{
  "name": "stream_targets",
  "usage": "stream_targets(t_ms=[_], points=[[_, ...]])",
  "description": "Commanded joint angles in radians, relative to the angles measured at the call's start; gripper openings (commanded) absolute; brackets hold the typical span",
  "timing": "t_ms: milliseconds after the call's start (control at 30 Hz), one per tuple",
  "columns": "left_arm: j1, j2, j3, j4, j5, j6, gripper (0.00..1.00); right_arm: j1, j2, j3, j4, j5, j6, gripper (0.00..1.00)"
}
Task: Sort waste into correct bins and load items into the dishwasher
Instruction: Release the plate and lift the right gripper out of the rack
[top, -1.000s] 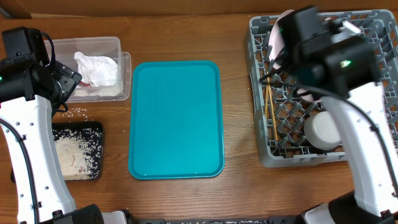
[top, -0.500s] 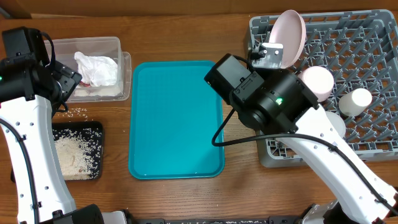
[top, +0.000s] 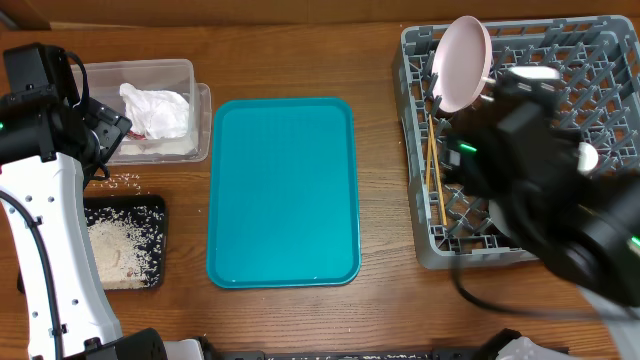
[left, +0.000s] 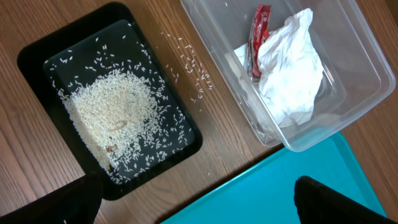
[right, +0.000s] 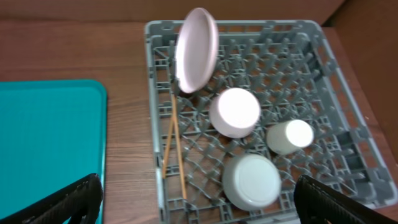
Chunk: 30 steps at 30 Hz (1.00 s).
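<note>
Your left pincer (left: 199, 205) and right pincer (right: 199, 205) both gape empty. If you clip the plate (right: 197, 50), which stands on edge at the rack's (right: 249, 26) upper left, it may topple. The chopsticks (right: 175, 115) lie just below it in the rack, their long axis running top to bottom and their lower ends splayed.

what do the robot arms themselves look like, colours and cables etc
The left arm has smooth white links, bulky black joint housings and a thin black cable along it. The right arm is motion-blurred, mostly black, with a small green light. Both wrist views show black gripper fingers.
</note>
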<state>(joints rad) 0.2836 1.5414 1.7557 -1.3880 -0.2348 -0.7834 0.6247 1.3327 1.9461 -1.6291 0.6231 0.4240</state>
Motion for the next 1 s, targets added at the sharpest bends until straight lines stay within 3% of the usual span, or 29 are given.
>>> stream_targets(t_ms=[0, 200, 400, 967], points=[[0.004, 0.008, 0.006, 0.001, 0.000, -0.010, 1.00, -0.060, -0.138, -0.117, 0.065, -0.103, -0.141, 1.00], [0.004, 0.008, 0.006, 0.001, 0.000, -0.010, 1.00, -0.110, -0.389, -0.426, 0.304, -0.309, -0.420, 1.00], [0.004, 0.008, 0.006, 0.001, 0.000, -0.010, 1.00, -0.110, -0.506, -0.587, 0.477, -0.337, -0.447, 1.00], [0.004, 0.008, 0.006, 0.001, 0.000, -0.009, 1.00, -0.110, -0.452, -0.598, 0.340, -0.381, -0.447, 1.00]])
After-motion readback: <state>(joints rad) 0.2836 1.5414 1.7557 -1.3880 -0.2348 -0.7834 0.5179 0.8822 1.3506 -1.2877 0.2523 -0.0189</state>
